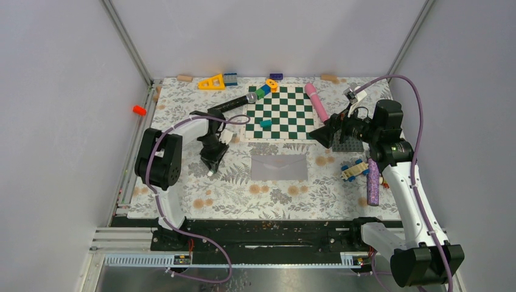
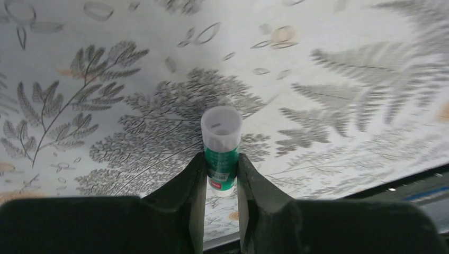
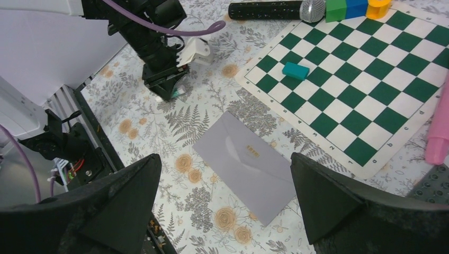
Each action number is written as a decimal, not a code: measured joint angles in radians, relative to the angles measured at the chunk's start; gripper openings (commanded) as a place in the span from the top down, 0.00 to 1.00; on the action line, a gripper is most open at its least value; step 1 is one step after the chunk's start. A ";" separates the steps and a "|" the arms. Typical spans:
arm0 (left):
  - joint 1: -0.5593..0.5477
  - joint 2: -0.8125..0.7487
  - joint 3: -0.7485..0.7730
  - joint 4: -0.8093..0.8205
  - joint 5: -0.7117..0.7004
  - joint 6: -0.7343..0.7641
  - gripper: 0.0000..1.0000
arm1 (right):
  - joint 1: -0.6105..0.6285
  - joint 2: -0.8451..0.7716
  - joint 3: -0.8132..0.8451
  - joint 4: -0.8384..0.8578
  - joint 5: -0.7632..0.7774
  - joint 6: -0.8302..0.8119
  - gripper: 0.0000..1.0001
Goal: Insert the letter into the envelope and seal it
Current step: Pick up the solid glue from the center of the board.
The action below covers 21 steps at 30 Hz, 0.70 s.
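Observation:
The light grey envelope [image 1: 279,166] lies flat on the flowered cloth in the middle, its flap folded down; it also shows in the right wrist view [image 3: 248,165]. No separate letter is in view. My left gripper [image 1: 212,167] is to the left of the envelope, shut on a green glue stick with a white cap [image 2: 221,148], its end pointing at the cloth. My right gripper [image 1: 322,135] is open and empty, held above the table to the right of the envelope, over the chessboard's near right corner.
A green and white chessboard [image 1: 283,114] lies behind the envelope with a teal block [image 1: 265,123] on it. A black microphone [image 1: 234,103], a pink cylinder [image 1: 316,101], a dark grey studded plate [image 1: 347,143], a toy car [image 1: 355,170] and a purple cylinder [image 1: 373,182] lie around.

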 measured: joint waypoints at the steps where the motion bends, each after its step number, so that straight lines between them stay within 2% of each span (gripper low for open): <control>1: 0.000 -0.004 0.004 0.001 0.020 0.003 1.00 | 0.000 0.001 0.000 -0.001 -0.004 0.005 0.00; 8: -0.032 -0.088 0.186 0.017 0.267 0.085 0.98 | 0.000 0.085 0.047 -0.012 -0.149 0.060 0.00; 14: -0.225 -0.156 0.365 0.064 0.370 0.159 0.96 | 0.000 0.222 0.079 -0.003 -0.277 0.149 0.01; 21: -0.438 -0.178 0.378 0.085 0.357 0.185 0.97 | 0.008 0.330 0.026 0.129 -0.287 0.374 0.10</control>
